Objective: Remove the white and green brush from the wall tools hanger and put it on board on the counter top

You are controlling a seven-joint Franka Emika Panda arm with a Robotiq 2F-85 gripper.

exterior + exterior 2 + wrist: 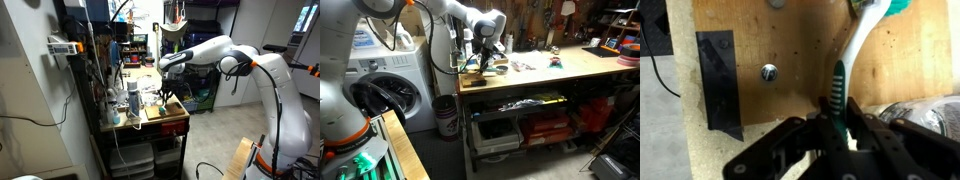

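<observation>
You have the white and green brush off the wall tools hanger; the gripper is clamped tight on its green handle, holding it low over the board at the end corner of the counter top; whether it touches the wood you cannot tell from here; letting go and lifting clear are left. The bench is cluttered; a washing machine stands beside that end.
</observation>
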